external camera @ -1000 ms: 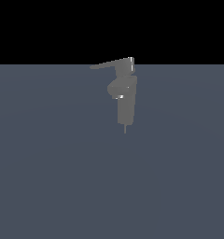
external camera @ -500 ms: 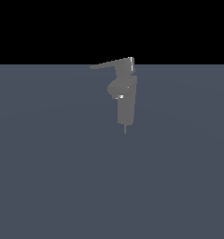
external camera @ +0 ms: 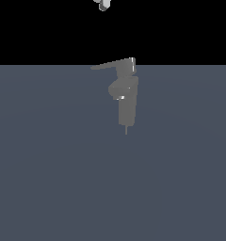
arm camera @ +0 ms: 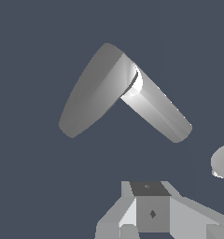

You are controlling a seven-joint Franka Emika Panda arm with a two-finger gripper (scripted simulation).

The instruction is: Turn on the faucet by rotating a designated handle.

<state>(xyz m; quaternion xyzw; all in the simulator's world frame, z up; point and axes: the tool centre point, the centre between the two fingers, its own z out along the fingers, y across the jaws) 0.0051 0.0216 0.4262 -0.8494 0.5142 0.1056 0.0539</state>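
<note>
The grey faucet (external camera: 127, 101) stands upright on the flat blue-grey ground, its thin pin at the bottom. Its handle (external camera: 110, 65) is a flat tapering blade that sticks out from the boxy top cap toward the exterior view's left. Only a small white piece of the arm (external camera: 103, 4) shows at the top edge, well above the faucet. In the wrist view the handle (arm camera: 91, 95) and the faucet body (arm camera: 156, 111) form a bent shape, with grey parts of my gripper (arm camera: 151, 212) apart from them. The fingertips do not show, and nothing sits between them.
Flat blue-grey ground (external camera: 49, 179) spreads all around the faucet, under a black background. A pale rounded shape (arm camera: 222, 163) shows at the wrist view's edge; what it is cannot be told.
A small white piece of the arm has come into the exterior view at the top edge. The faucet and its handle have not moved.
</note>
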